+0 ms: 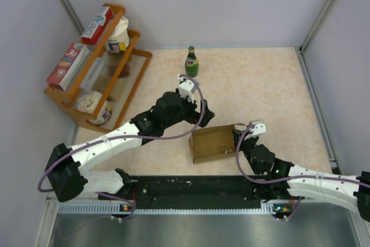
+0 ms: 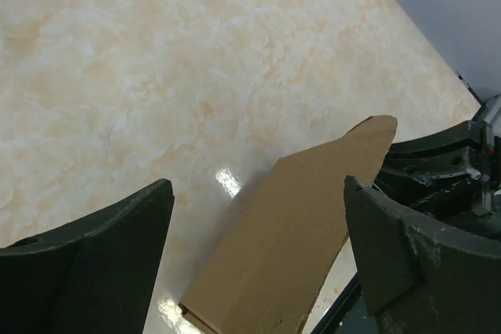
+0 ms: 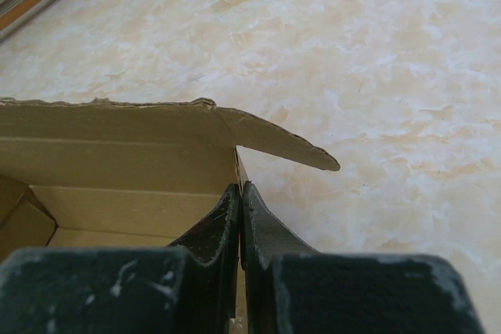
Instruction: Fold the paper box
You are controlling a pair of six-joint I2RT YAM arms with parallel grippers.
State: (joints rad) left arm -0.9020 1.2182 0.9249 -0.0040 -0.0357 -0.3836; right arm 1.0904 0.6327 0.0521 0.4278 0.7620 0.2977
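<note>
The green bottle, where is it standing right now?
Seen from above, the green bottle stands far back, to the right of the wooden rack and beyond the open paper box.

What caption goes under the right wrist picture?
Right pincer shut on the end wall of an open brown cardboard box.

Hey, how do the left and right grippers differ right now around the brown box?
The left gripper is wide open; the right gripper is shut. The left gripper hovers near the paper box, nothing between its fingers; the right gripper pinches the box's end wall. Both are black two-finger grippers at the same box.
</note>
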